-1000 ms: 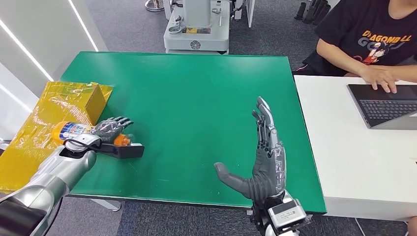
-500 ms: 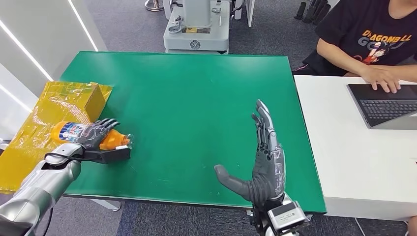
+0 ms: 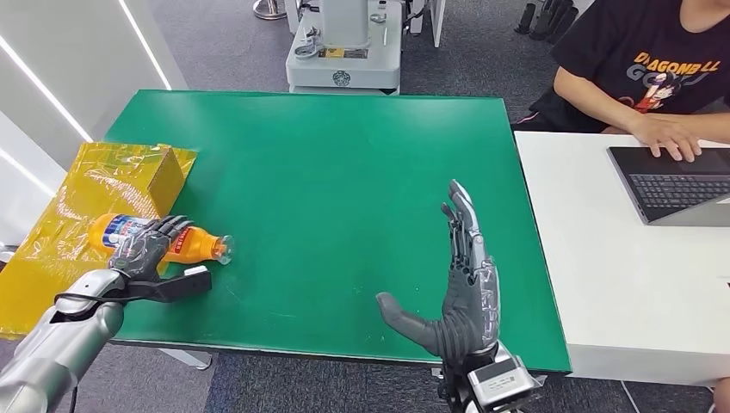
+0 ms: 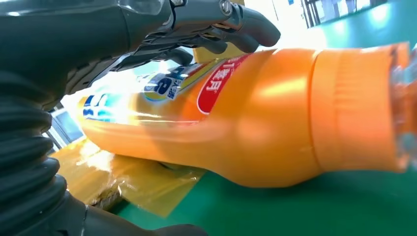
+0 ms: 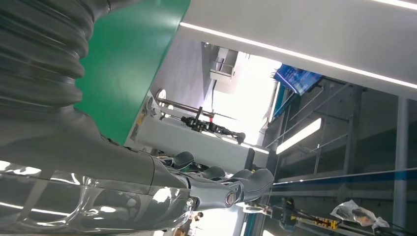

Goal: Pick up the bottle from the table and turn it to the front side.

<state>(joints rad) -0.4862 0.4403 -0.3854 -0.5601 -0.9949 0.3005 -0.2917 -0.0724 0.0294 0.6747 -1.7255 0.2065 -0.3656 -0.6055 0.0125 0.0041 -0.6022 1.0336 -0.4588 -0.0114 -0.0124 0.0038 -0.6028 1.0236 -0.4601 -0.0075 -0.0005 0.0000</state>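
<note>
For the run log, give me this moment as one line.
left hand: fingers over lying orange plastic bottle | bottle: partly over green table, partly on yellow sheet | right hand: open, flat, holds nothing

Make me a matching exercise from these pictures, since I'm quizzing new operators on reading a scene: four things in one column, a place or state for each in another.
Things:
1. bottle
2. left hand
3. right hand
4. laptop

Places or states:
A. held flat and open above the green table, holding nothing
B. on the white table at the right, under a person's hand
C. lying on its side, partly on the yellow wrap
D. fingers over the bottle's body

Pairs: 1-C, 2-D, 3-A, 4-B
</note>
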